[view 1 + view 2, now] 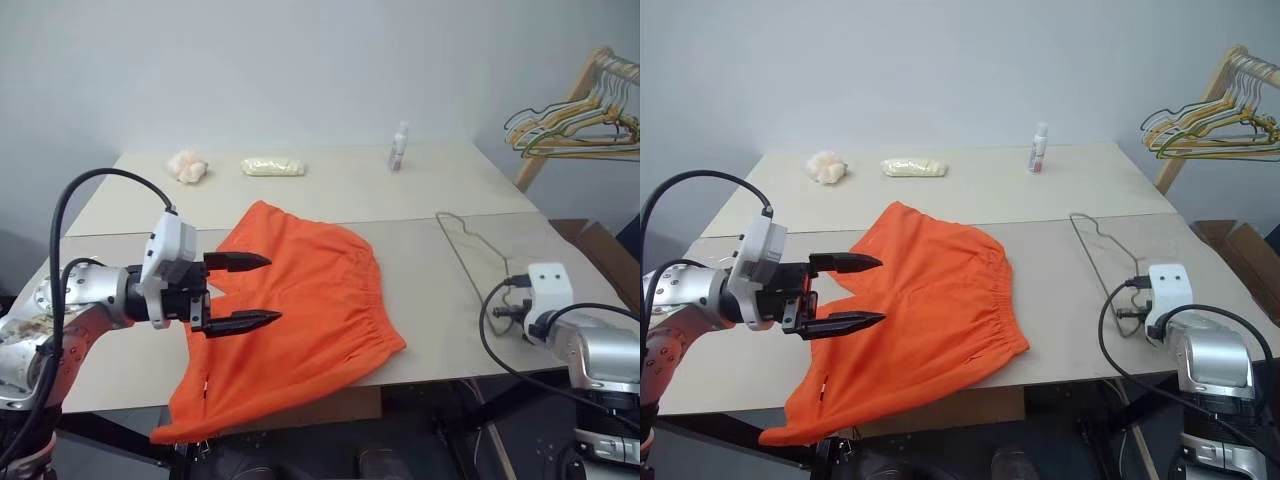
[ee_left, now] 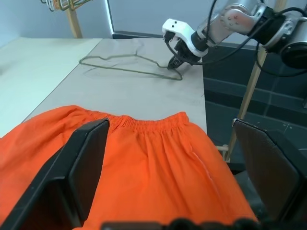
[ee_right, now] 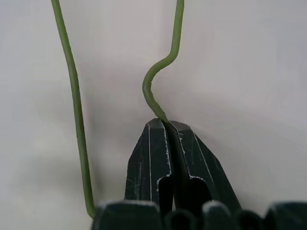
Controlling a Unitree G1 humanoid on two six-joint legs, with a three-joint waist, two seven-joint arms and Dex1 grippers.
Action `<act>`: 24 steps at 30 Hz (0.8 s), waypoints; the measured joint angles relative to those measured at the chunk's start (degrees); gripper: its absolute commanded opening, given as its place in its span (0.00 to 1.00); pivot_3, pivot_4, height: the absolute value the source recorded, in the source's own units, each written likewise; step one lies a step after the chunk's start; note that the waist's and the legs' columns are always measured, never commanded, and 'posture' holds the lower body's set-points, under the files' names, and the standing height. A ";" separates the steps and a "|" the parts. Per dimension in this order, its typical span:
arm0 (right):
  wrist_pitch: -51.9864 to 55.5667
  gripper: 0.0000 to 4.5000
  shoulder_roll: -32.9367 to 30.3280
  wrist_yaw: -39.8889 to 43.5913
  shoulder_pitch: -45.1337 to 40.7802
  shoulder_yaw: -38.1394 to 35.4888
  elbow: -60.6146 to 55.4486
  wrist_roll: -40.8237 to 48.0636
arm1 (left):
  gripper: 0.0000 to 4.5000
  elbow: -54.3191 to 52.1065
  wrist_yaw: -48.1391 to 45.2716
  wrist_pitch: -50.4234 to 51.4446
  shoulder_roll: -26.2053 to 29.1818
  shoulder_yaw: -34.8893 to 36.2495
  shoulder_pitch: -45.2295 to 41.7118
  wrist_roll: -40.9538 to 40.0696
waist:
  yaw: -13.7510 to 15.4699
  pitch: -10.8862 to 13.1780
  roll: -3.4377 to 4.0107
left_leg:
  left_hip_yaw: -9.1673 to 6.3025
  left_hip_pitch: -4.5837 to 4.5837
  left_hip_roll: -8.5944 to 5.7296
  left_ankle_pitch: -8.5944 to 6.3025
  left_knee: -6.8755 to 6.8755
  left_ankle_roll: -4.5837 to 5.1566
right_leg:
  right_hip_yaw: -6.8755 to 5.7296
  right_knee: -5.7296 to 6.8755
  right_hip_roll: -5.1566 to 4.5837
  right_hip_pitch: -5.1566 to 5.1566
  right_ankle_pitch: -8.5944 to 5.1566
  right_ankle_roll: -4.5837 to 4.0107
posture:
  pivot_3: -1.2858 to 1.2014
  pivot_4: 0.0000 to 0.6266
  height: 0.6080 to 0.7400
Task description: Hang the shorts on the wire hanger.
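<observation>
Pale beige two-panel tabletop [image 1: 420,190] against a plain grey wall [image 1: 300,60] carries bright orange fabric shorts [image 1: 300,310]. Right gripper [image 3: 169,125] pinches the thin olive wire hanger [image 3: 72,96]; left gripper [image 1: 250,292] jaws stand wide, empty.

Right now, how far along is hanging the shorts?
Early stage. Done: the right end effector is shut on the hanger, pinching the wire near the table's front edge. In hand: the left end effector is open above the shorts, gripping nothing. Left: the shorts lie flat on the table, one leg draping over its front edge, apart from the hanger; they have to be threaded onto it.
</observation>
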 measured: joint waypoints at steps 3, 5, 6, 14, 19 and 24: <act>-11.66 0.01 -3.24 2.01 2.50 3.63 -4.12 -3.56 | 1.00 0.01 1.06 -0.01 -0.38 -0.04 -0.34 0.07 | -0.22 0.00 0.01 | -0.03 -0.28 0.00 0.00 0.00 0.00 | -0.01 0.00 0.01 -0.23 0.00 0.01 | 0.45 0.02 1.00; -20.94 0.01 -5.31 2.75 4.45 6.28 -5.12 -6.88 | 1.00 0.11 1.99 0.02 -1.04 -0.15 -0.90 0.11 | -0.26 0.00 0.01 | -0.03 -0.35 0.00 0.00 0.03 0.00 | -0.01 -0.01 0.00 -0.29 0.01 0.02 | 0.45 0.01 1.00; -25.88 0.01 -6.25 3.15 5.36 7.51 -5.17 -8.57 | 1.00 0.37 2.41 0.05 -1.30 -0.34 -1.62 0.15 | -0.28 0.00 0.01 | -0.03 -0.36 -0.01 0.01 0.04 -0.01 | -0.01 0.00 0.00 -0.29 0.02 0.03 | 0.44 0.01 1.00; -72.43 0.01 -15.06 3.30 3.48 15.58 2.04 -23.20 | 1.00 7.71 4.29 -0.26 -4.06 -5.13 -10.59 4.58 | -0.61 -0.03 -0.01 | 0.00 -0.22 -0.04 0.01 0.07 -0.01 | 0.02 0.02 -0.01 -0.19 0.02 0.03 | 0.44 0.00 1.00; -88.84 0.01 -15.09 3.43 -1.60 17.89 8.25 -26.81 | 1.00 14.87 2.81 -2.31 -5.61 -9.20 -15.54 9.17 | -1.52 -0.03 -0.01 | -0.03 -0.24 -0.03 0.03 0.08 -0.03 | 0.03 0.04 -0.04 -0.20 0.03 0.03 | 0.44 0.00 1.00; -95.53 0.01 -14.56 4.09 -6.50 18.08 9.73 -27.73 | 1.00 21.50 -0.75 -2.90 -6.17 -13.74 -19.31 13.69 | -2.20 -0.03 -0.01 | -0.05 -0.21 -0.01 0.03 0.08 -0.04 | 0.03 0.07 -0.04 -0.19 0.03 0.03 | 0.44 0.00 1.00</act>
